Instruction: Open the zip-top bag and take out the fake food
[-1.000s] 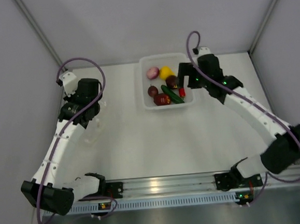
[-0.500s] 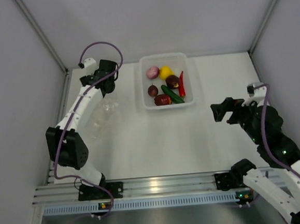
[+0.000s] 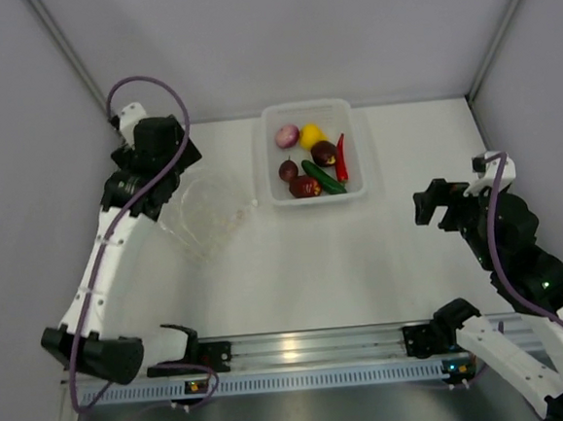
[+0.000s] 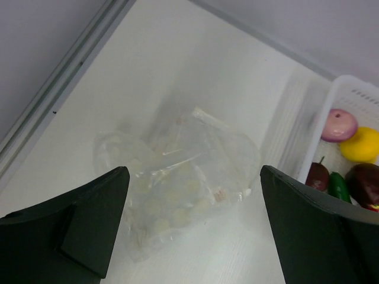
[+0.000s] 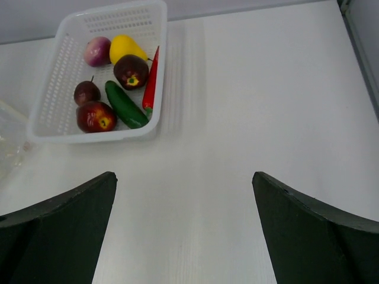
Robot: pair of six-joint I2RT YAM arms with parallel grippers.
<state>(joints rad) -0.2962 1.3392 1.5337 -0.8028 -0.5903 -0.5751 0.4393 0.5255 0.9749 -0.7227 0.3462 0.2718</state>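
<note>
The zip-top bag lies crumpled on the table's left half, see-through with white dots; I see nothing coloured inside it. My left gripper hovers above its left side, open and empty. The fake food lies in the white mesh basket: pinkish onion, yellow pear, red chili, green cucumber, dark red apple and dark purple pieces. My right gripper stands open and empty at the right, well short of the basket.
Grey walls with metal corner posts close in the table at the back and both sides. The arms' base rail runs along the near edge. The bag's right edge lies close to the basket's left wall.
My left gripper has opened and let go of the bag, which now lies spread on the table. The right arm pulled back from the basket to the right side.
</note>
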